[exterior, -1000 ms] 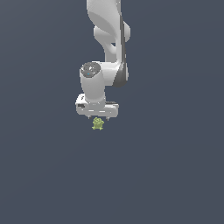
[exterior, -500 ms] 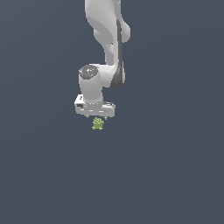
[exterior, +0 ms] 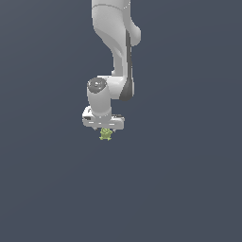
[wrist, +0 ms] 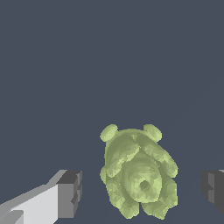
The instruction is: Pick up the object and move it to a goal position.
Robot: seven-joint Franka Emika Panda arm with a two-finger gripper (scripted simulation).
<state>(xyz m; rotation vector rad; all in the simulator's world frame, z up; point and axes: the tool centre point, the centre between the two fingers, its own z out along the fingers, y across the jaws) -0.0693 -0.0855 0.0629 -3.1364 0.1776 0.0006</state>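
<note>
The object is a tiny yellow-green lumpy figurine, sitting just below the white hand in the exterior view. In the wrist view the object fills the space between the two dark pads, with a gap on each side of it. My gripper is open and straddles the figurine without touching it. One finger shows whole, the other pad is cut by the picture's edge. In the exterior view the gripper hangs straight down over the object, its fingers mostly hidden by the hand.
A plain dark grey-blue surface lies all around. The white arm rises up out of the exterior view.
The hand has come lower toward the figurine. The figurine has stayed in place.
</note>
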